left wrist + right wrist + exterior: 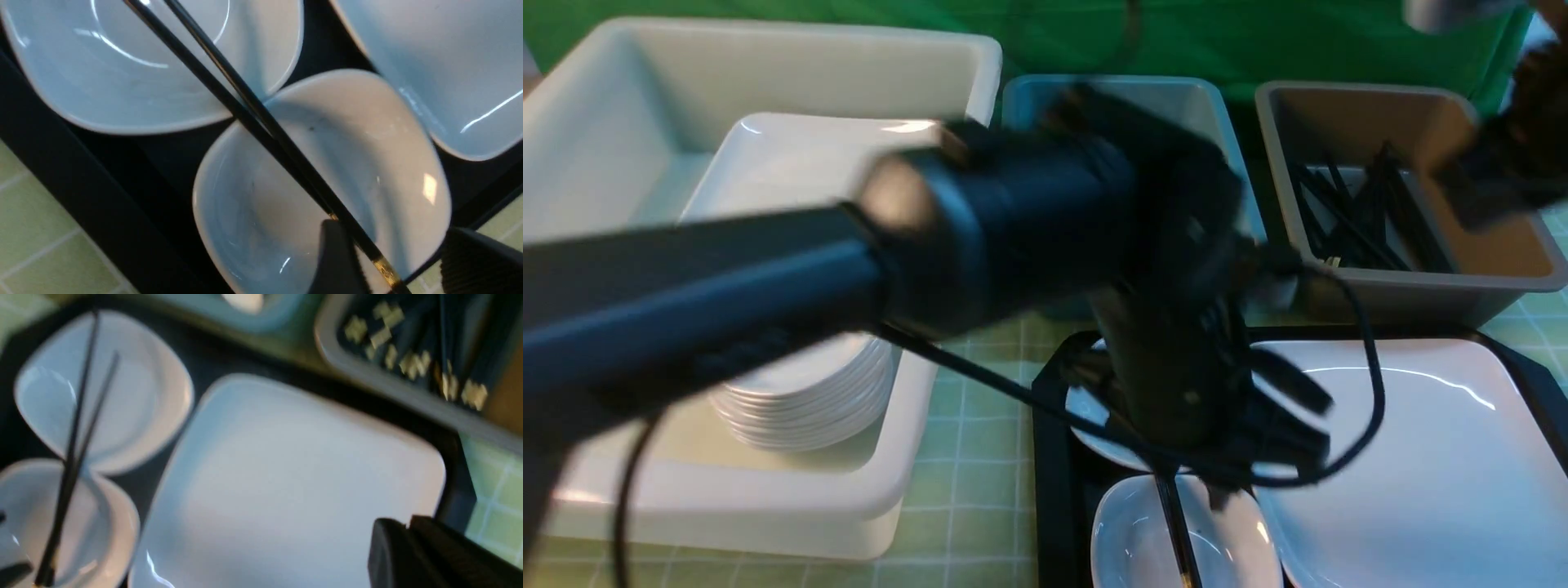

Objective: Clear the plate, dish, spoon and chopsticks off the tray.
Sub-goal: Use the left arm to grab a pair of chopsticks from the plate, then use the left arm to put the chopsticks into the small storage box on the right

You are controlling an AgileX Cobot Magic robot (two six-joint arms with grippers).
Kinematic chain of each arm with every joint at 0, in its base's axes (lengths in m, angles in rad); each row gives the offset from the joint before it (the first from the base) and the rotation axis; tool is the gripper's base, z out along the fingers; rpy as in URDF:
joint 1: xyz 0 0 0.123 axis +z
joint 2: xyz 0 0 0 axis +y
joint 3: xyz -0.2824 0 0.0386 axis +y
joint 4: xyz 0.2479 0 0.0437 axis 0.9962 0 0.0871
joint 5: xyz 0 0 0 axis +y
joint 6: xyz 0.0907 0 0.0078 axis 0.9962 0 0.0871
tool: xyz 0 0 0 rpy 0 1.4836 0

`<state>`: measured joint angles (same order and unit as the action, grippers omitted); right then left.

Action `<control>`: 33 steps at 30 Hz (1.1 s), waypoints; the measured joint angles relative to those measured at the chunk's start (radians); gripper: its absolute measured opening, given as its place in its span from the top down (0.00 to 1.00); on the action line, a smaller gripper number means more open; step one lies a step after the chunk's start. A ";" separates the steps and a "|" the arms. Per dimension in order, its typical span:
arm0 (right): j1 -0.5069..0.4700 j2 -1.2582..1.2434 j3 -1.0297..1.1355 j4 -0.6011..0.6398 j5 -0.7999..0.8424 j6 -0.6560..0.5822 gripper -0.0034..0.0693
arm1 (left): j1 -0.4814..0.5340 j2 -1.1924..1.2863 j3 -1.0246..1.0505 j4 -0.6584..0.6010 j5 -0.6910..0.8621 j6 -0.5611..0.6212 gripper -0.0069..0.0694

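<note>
Two chopsticks across tray's bowls; left end effector open, right end effector closed.

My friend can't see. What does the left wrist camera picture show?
Two black chopsticks lie across two small white dishes on a black tray. The left pincer is open around their gold-banded ends; a big plate shows beside.
</note>
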<state>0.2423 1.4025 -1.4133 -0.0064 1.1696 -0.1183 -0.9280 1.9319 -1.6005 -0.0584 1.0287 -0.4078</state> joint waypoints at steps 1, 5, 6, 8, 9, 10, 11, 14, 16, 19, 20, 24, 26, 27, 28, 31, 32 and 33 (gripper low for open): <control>-0.007 -0.047 0.041 -0.001 -0.014 0.000 0.86 | -0.006 0.019 0.000 0.002 0.001 -0.034 0.38; -0.017 -0.167 0.162 -0.001 -0.048 0.000 0.84 | -0.012 0.086 0.000 0.005 0.010 -0.118 0.25; -0.017 -0.189 0.177 -0.001 -0.050 0.000 0.84 | -0.012 0.102 0.000 0.008 0.011 -0.136 0.24; -0.017 -0.242 0.201 0.000 -0.052 0.000 0.83 | -0.011 0.131 0.000 0.013 0.006 -0.168 0.22; -0.017 -0.258 0.203 0.006 -0.052 0.000 0.83 | -0.011 0.139 0.000 0.013 0.001 -0.170 0.22; -0.017 -0.268 0.203 0.006 -0.053 0.000 0.82 | -0.011 0.147 0.000 0.013 -0.006 -0.174 0.23; -0.017 -0.279 0.204 0.006 -0.054 0.000 0.82 | -0.011 0.155 0.000 0.013 -0.013 -0.177 0.24; -0.017 -0.302 0.204 0.006 -0.055 0.000 0.81 | -0.011 0.174 0.000 0.013 -0.019 -0.183 0.40; -0.017 -0.304 0.204 0.006 -0.054 0.000 0.81 | -0.011 0.175 0.000 0.013 -0.019 -0.185 0.48; -0.017 -0.305 0.205 0.006 -0.048 0.000 0.80 | -0.011 0.177 0.000 0.026 -0.018 -0.184 0.78; -0.017 -0.305 0.206 0.006 -0.043 0.000 0.80 | -0.011 0.177 0.000 0.032 -0.019 -0.183 0.83; -0.017 -0.305 0.210 0.006 -0.019 0.000 0.79 | -0.011 0.159 -0.001 0.039 -0.006 -0.162 0.89; -0.017 -0.305 0.210 0.006 -0.016 0.000 0.78 | -0.011 0.148 -0.001 0.042 -0.002 -0.157 0.89; -0.017 -0.306 0.210 0.006 -0.015 0.000 0.78 | -0.011 0.125 -0.004 0.047 -0.001 -0.141 0.89; -0.017 -0.306 0.210 0.006 -0.015 0.000 0.78 | -0.011 0.104 -0.012 0.051 0.002 -0.125 0.89; -0.017 -0.306 0.210 0.006 -0.016 0.000 0.78 | -0.011 0.043 -0.053 0.058 0.004 -0.079 0.89; -0.017 -0.306 0.210 0.006 -0.022 0.000 0.78 | -0.011 0.029 -0.085 0.058 0.006 -0.054 0.89; -0.017 -0.306 0.210 0.006 -0.029 0.000 0.78 | -0.010 0.023 -0.119 0.058 0.007 -0.034 0.89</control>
<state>0.2249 1.0963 -1.2035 0.0000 1.1402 -0.1183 -0.9380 1.9551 -1.7198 0.0000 1.0361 -0.4421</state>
